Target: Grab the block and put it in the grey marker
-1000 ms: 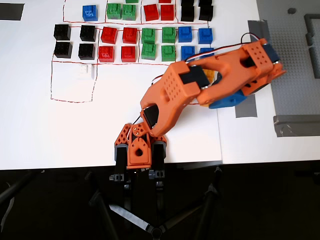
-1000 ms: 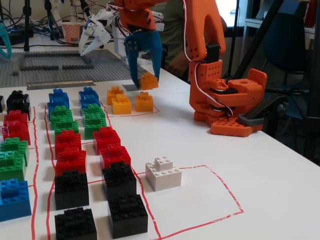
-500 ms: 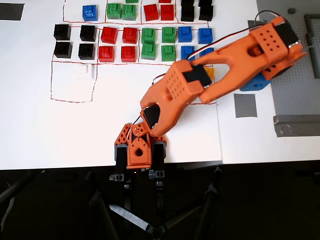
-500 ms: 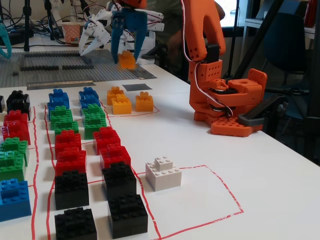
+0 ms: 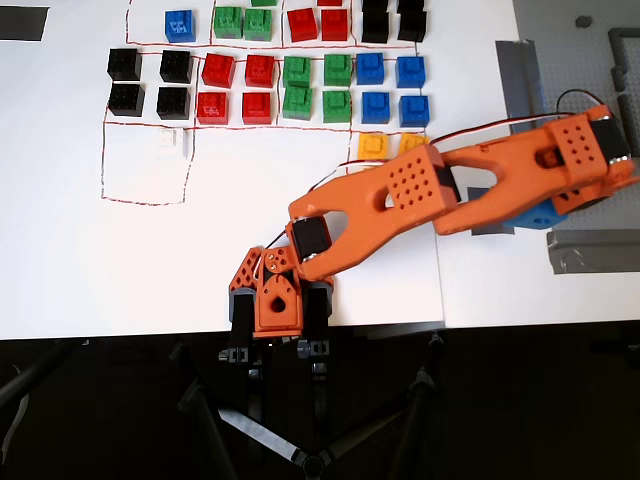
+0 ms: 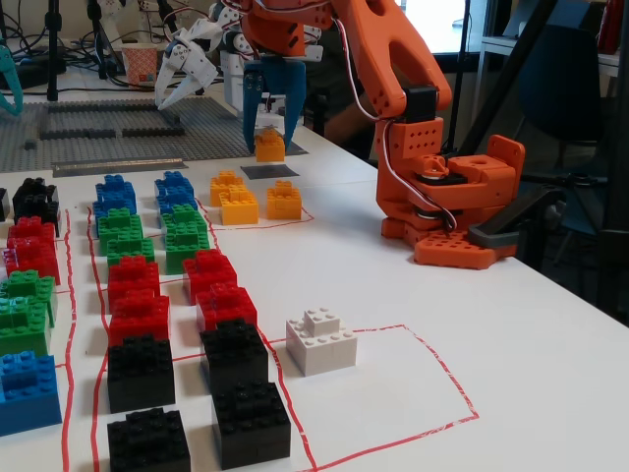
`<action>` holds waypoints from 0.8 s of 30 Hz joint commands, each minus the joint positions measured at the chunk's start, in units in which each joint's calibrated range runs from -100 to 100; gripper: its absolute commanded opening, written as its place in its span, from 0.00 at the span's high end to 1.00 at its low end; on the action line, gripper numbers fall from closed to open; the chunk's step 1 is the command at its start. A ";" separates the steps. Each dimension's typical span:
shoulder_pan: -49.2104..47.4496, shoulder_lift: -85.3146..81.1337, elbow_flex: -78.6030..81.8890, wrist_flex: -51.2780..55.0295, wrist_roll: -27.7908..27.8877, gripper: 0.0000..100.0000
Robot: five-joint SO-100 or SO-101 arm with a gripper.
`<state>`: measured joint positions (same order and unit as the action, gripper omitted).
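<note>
- Orange plastic arm [image 6: 393, 69] reaches from its base at the table [image 6: 511, 334] edge toward the far side in the fixed view; its blue pincer [image 6: 271, 128] points straight down
- Between the pincer's blue fingers [image 6: 294, 103] sits the block [image 6: 269, 147], yellow-orange with a stud on top; the fingers flank it closely on both sides and appear to pinch it, though contact is hard to confirm at this distance
- Directly below and just in front of the block lies the grey marker [image 6: 269, 171], a flat dull patch on the white surface; whether the block hangs just above it or touches down at its far edge cannot be told
- Seen from overhead, the arm's forearm and wrist [image 5: 560, 175] cover the block and most of the marker; only a sliver of grey [image 5: 495, 228] shows under the arm
- Three more yellow-orange cubes [image 6: 239, 206] stay in their red-outlined bay near the marker; rows of blue [image 6: 116, 192], green [image 6: 121, 231], red [image 6: 138, 315] and black cubes [image 6: 236, 354] fill the left of the fixed view
- One white brick [image 6: 320, 341] sits alone inside a red-lined box nearer the camera
</note>
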<state>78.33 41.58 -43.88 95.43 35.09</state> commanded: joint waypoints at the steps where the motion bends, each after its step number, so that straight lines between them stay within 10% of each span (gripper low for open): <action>1: 1.46 -3.49 -7.09 -0.66 1.22 1.00; 6: 1.21 -0.90 -7.82 -0.66 1.27 1.00; 12: 0.71 -1.33 -6.09 -0.66 1.66 0.63; 24: 1.87 -5.22 -6.91 1.38 3.13 0.59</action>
<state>78.68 46.19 -43.97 95.43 37.14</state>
